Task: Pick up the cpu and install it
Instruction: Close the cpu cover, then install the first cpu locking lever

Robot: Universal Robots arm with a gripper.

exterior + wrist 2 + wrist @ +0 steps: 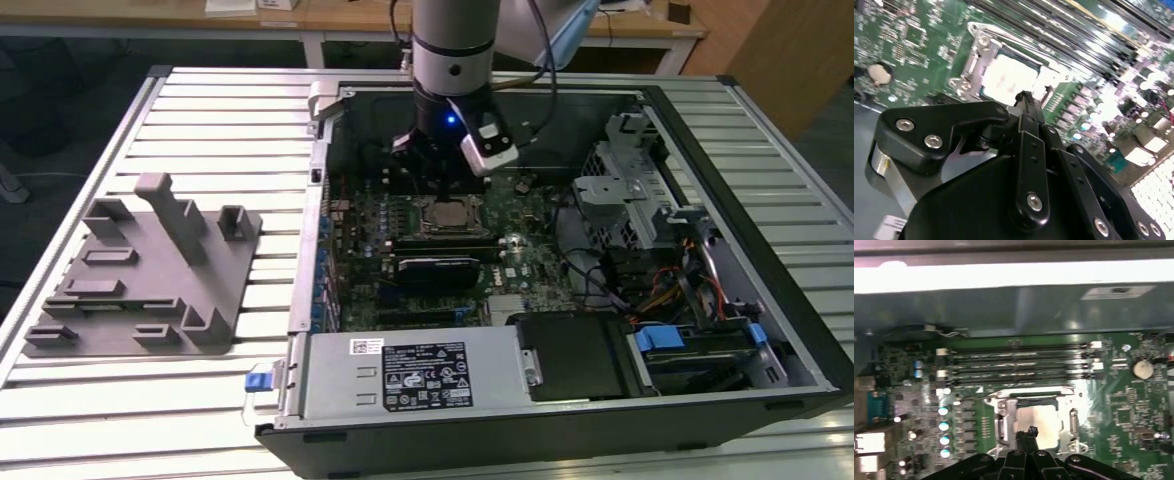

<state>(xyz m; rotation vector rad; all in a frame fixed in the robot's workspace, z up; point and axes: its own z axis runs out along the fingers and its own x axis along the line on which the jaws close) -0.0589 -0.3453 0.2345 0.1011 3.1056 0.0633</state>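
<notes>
At the tips of the gripper (1024, 98), the two fingers (1029, 142) are seen pressed together, and nothing is held between them. Just beyond the tips the cpu (1009, 77) is found, lying flat inside the metal socket frame (971, 67). Whether the tips are touching its silvery top cannot be told. The same arrangement is given in the first wrist view, where the closed gripper (1029, 432) is placed over the near edge of the cpu (1041, 420).

The cpu is judged to be light, thin and stiff. Its metal top is probably smooth and slippery, and its underside may be easily damaged. It would best be taken by two opposite edges and kept level, with only a gentle squeeze. Since it is seated low in the frame, little of its edge is offered for a grip.

Around the frame, the green motherboard (1124, 410) is spread, with the memory slots (1019, 365) just beside the socket. In the exterior view, the board is enclosed by the open computer case (674, 115), which is laid on a slatted table (200, 110). A grey fixture (134, 280) is set well apart, toward the exterior view's left.
</notes>
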